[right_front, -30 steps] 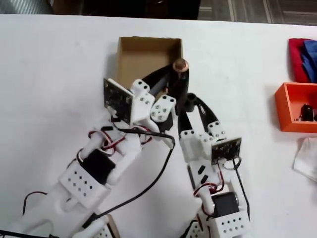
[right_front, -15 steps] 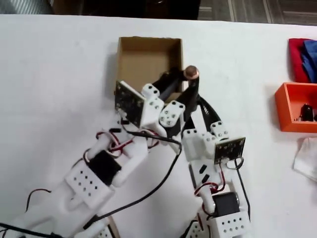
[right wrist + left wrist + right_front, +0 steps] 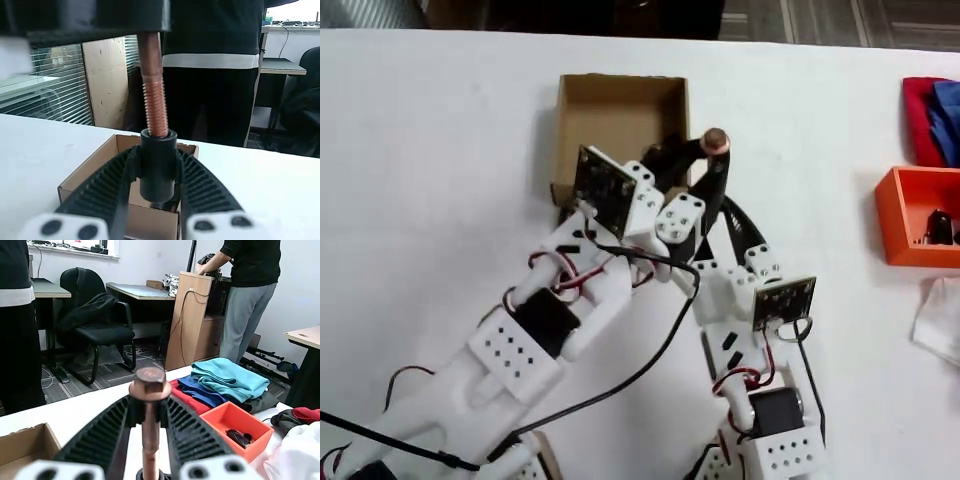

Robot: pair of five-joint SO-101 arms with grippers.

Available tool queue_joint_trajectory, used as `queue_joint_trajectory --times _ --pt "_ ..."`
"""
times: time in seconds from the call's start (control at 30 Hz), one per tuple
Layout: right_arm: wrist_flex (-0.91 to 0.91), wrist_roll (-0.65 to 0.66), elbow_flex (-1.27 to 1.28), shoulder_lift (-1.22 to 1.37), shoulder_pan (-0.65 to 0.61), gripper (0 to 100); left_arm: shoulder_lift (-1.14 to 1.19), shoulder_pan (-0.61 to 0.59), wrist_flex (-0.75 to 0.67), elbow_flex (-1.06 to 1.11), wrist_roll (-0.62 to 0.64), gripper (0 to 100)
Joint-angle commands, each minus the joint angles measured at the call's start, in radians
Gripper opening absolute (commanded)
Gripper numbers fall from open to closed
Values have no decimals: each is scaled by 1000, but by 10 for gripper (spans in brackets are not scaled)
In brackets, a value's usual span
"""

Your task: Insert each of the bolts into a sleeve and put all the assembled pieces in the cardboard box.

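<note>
Copper bolt [image 3: 150, 430] stands upright, head uppermost, clamped between the closed fingers of the left gripper [image 3: 148, 405] just under its hexagonal head. Its threaded end enters the top of the black sleeve [image 3: 158, 165], which the right gripper [image 3: 157, 156] pinches from both sides, its fingers shut against the sleeve's wall. In the high view the two grippers meet above the white table [image 3: 440, 150], just beside one edge of the cardboard box [image 3: 610, 110]. An orange tray [image 3: 905, 215] sits well apart.

No readable text, label, number or sign stands on the cardboard box [image 3: 610, 112] or anything else.
</note>
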Motion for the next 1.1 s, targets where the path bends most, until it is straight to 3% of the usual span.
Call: queue_joint_trajectory --times 0.0,0.3,0.7,0.87,1.07 --pt "-8 -5 11 -2 13 23 -5 -8 40 -54 0 26" --pt "-8 -5 11 -2 13 23 -5 -8 195 -54 0 27" --pt "-10 -5 11 -10 13 23 48 -6 210 -74 0 27" --pt "-10 98 9 -10 10 23 124 -6 221 -173 0 27" --pt "-10 106 9 -10 13 23 129 -6 324 -226 0 27"
